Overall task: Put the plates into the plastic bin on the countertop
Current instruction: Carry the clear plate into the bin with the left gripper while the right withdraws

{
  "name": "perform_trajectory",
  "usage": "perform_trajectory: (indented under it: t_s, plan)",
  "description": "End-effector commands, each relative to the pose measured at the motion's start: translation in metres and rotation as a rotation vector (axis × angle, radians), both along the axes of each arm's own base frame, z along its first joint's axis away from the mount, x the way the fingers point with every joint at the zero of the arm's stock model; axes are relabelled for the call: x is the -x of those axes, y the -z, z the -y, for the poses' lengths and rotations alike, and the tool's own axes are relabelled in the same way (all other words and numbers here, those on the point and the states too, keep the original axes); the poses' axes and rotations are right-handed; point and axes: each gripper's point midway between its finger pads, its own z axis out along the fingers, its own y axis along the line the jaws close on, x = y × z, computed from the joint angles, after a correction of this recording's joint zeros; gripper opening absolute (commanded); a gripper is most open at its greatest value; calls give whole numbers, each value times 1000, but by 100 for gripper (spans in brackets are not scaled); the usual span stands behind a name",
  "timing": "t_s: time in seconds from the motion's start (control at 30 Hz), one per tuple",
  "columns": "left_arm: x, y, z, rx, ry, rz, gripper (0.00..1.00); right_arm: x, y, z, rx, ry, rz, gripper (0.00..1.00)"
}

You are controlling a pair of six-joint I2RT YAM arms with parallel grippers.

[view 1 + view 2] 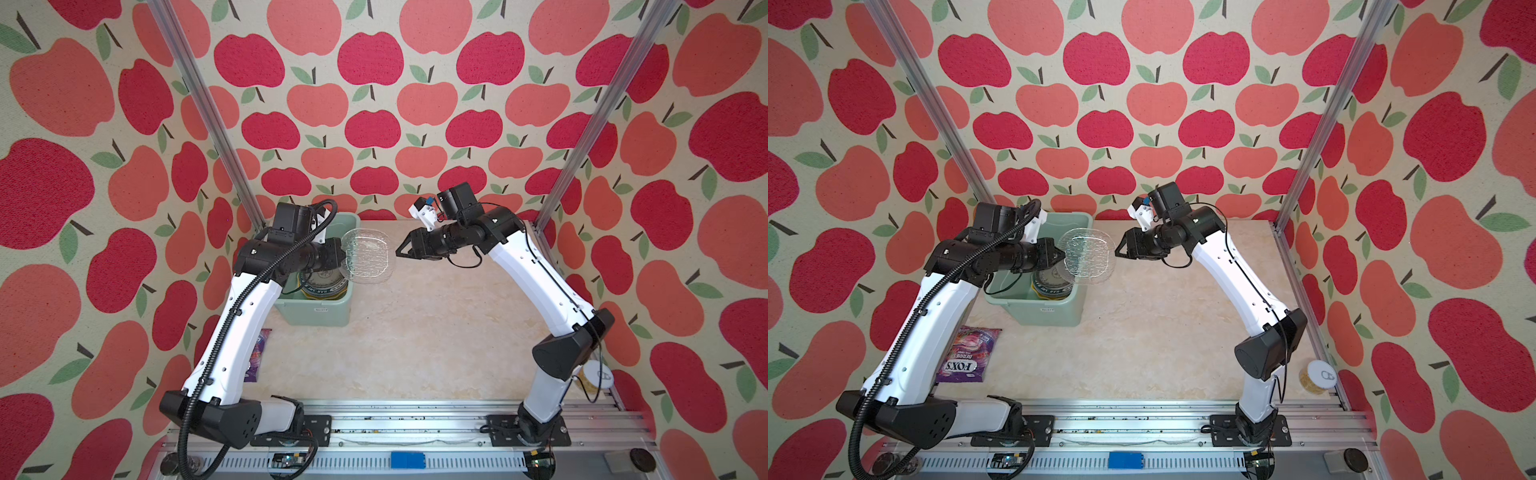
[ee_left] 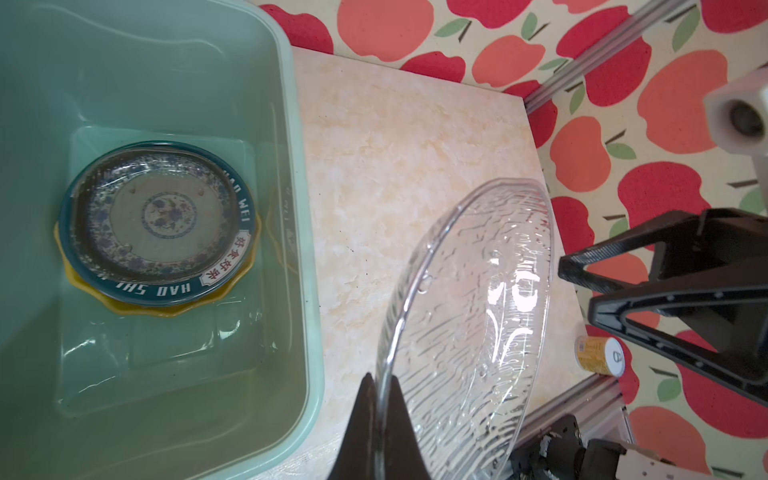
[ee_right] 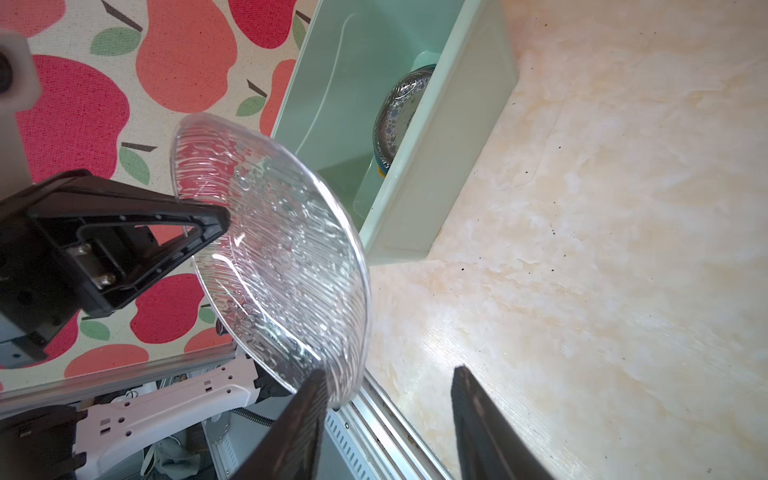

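A clear glass plate point(image 1: 365, 257) point(image 1: 1088, 255) hangs tilted on edge in the air, over the right rim of the plastic bin point(image 1: 316, 316) point(image 1: 1054, 318). My left gripper point(image 1: 343, 259) point(image 2: 380, 376) is shut on the plate's point(image 2: 469, 324) near rim. My right gripper point(image 1: 400, 249) point(image 3: 388, 370) stands open at the plate's point(image 3: 278, 257) opposite rim. That rim lies by one finger, and I cannot tell whether they touch. Inside the bin point(image 2: 307, 249) lies a stack of plates: a blue-patterned one point(image 2: 162, 216) on a dark lettered rim point(image 2: 239, 232), over a yellow one point(image 2: 166, 311).
The bin stands at the back left of the countertop point(image 1: 415, 332). A purple candy bag point(image 1: 967, 353) lies by the left arm's base. A small can point(image 1: 1316, 376) stands at the front right corner. Aluminium rails point(image 1: 415, 419) frame the front and the sides.
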Motion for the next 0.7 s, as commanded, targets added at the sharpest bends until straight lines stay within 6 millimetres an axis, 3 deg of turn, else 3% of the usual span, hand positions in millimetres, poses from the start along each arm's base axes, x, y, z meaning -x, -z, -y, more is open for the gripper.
perform_trajectory:
  t_s: [0.0, 0.13, 0.23, 0.67]
  plan:
    - [-12, -12, -48, 27, -316, 60, 0, -6, -24, 17, -45, 80, 31, 54]
    - [-13, 1, -96, 148, -682, 15, 0, -9, -23, 25, -66, 106, 18, 54]
    - [-17, 15, -113, 262, -859, -27, 0, -11, -16, 28, -62, 110, 4, 54]
    - [-48, 75, -119, 388, -1166, -259, 0, -35, 16, 37, -70, 127, -70, 54]
